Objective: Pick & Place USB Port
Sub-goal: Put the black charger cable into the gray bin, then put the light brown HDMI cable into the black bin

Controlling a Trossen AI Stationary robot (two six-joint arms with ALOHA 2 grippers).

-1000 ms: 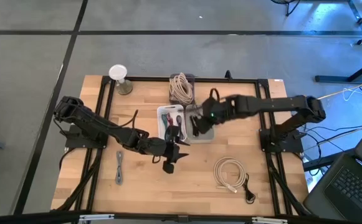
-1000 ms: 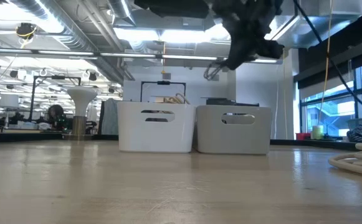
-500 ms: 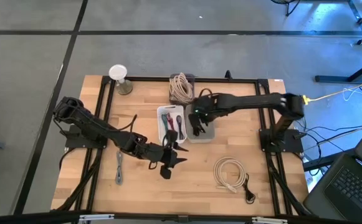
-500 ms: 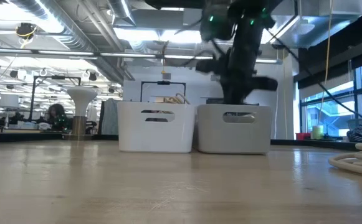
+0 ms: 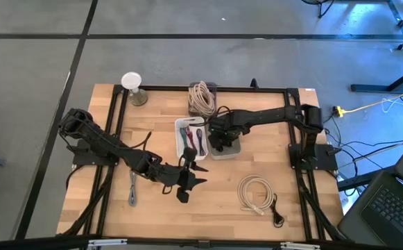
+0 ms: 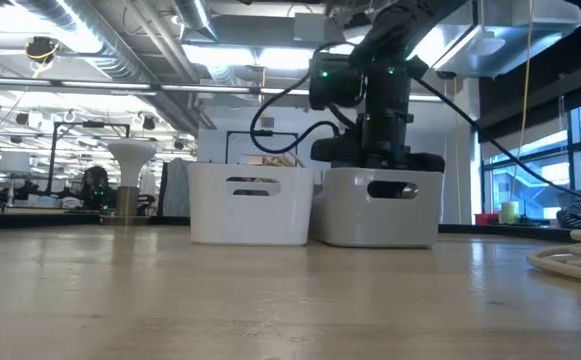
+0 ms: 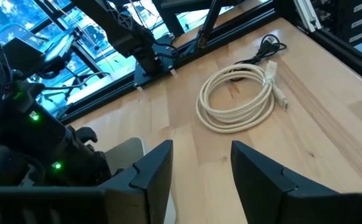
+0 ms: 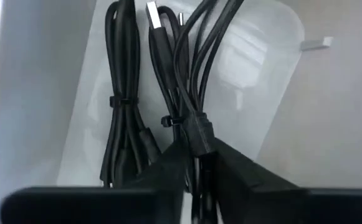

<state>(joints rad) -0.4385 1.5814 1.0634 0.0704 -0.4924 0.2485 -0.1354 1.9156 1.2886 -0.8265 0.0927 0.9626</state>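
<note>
Wooden table (image 5: 256, 156) under me carries two white bins. I have my right gripper (image 8: 196, 163) down inside the right bin (image 6: 378, 208), opening around a black cable (image 8: 193, 93). My left gripper (image 7: 200, 168) hovers near the front, fingers apart, holding nothing.

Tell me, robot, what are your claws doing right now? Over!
Right claw down in grey bin, opening around black USB cable. Left claw open, empty, above the table. Nothing in the way.
</note>
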